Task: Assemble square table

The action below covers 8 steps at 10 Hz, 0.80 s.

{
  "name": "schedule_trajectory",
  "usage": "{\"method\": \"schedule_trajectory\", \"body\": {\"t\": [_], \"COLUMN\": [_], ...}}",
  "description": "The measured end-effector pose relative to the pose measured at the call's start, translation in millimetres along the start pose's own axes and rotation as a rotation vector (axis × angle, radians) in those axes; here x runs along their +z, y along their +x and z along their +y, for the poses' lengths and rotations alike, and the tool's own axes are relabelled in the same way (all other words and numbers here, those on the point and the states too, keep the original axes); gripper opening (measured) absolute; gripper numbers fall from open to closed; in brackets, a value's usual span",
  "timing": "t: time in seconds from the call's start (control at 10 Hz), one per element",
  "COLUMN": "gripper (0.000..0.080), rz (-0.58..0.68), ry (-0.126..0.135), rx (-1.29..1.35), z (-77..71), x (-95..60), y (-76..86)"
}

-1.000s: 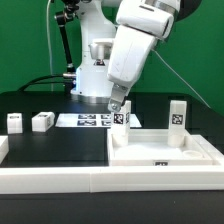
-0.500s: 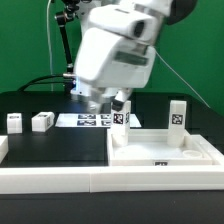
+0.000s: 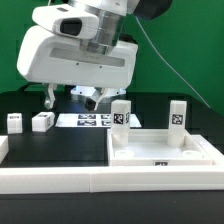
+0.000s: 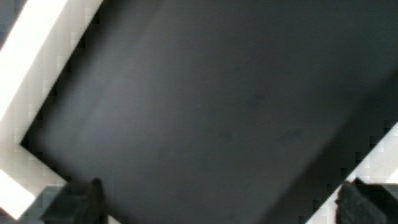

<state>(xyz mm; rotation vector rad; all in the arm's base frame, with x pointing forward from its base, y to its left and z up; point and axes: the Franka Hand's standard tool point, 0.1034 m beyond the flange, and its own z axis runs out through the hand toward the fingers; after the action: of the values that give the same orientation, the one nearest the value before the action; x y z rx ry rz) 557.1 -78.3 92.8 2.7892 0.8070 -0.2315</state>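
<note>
Claw (image 3: 86, 97) hangs under the big white arm (image 3: 85, 50) in the upper middle of the exterior view, above the black surface (image 3: 60, 145) and touching nothing. Its fingers are spread: in the wrist view the two dark fingertips (image 4: 75, 200) stand well apart with only bare black surface between them, nothing pinched. A white strip (image 4: 25, 60) runs along one edge of that view; which part it belongs to cannot be told.

Just below the claw, at the centre of the exterior frame, the marker board (image 3: 88, 120) lies flat on the black surface. At the middle left a leg (image 3: 14, 122) sits near the frame's edge and a second leg (image 3: 42, 121) sits just to its right, the two apart from each other and from the board.

The slab (image 3: 150, 148) fills the lower right of the frame, rims up, with a tag on its near rim. A third leg (image 3: 121, 115) stands upright at its far left corner and a fourth leg (image 3: 178, 115) at its far right corner, tags facing the camera. Whether they are fastened cannot be told.

A white rail (image 3: 50, 178) crosses the bottom left of the frame, in front of the black surface
</note>
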Motion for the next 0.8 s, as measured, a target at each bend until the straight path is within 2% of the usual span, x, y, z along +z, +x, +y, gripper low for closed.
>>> {"method": "schedule_trajectory", "body": {"t": [0.2,0.3,0.4,0.5,0.7,0.8], "gripper": [0.0649,0.0649,0.0649,0.0649,0.0649,0.0649], "rz": [0.000,0.002,0.012,0.011,-0.017,-0.027], "ry": [0.002,0.012,0.057,0.090,0.143,0.149], "rx": [0.124,0.197,0.284,0.335,0.387,0.408], "z": [-0.6,0.0,8.6,20.2,14.9,9.0], "x": [0.3,1.5,5.9,10.6,27.7,33.5], "y": [0.3,-1.5,-11.6,-27.1,-59.7,-64.3]}}
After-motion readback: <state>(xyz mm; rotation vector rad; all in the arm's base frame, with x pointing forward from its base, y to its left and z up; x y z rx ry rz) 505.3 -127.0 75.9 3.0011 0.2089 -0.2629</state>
